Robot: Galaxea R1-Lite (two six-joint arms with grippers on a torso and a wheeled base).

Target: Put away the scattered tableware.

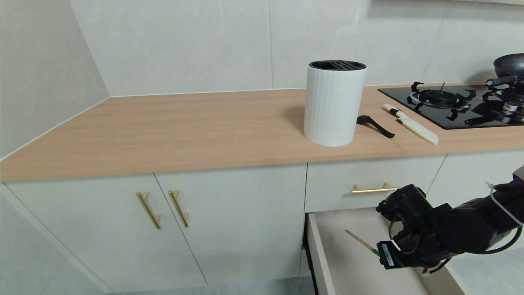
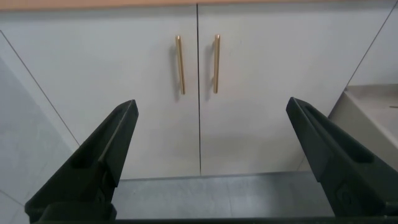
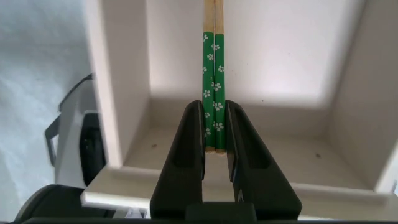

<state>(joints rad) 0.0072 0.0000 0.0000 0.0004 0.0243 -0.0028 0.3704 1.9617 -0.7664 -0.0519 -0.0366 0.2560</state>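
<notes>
My right gripper [image 3: 214,130] is shut on a pair of wooden chopsticks [image 3: 211,74] with green flowered ends, holding them over the open drawer [image 3: 280,68]. In the head view the right gripper [image 1: 382,252] hangs inside the drawer [image 1: 348,250] at the lower right, and the chopsticks [image 1: 360,241] stick out to the left over the drawer floor. On the countertop a black ladle [image 1: 374,125] and a white knife [image 1: 411,124] lie right of a white ribbed holder [image 1: 334,103]. My left gripper [image 2: 208,155] is open in front of the cabinet doors [image 2: 199,93].
A black gas hob [image 1: 454,104] with a dark pan [image 1: 509,65] sits at the counter's far right. A shut drawer with a gold handle [image 1: 373,188] is above the open one. Two cabinet doors with gold handles [image 1: 163,208] are to the left.
</notes>
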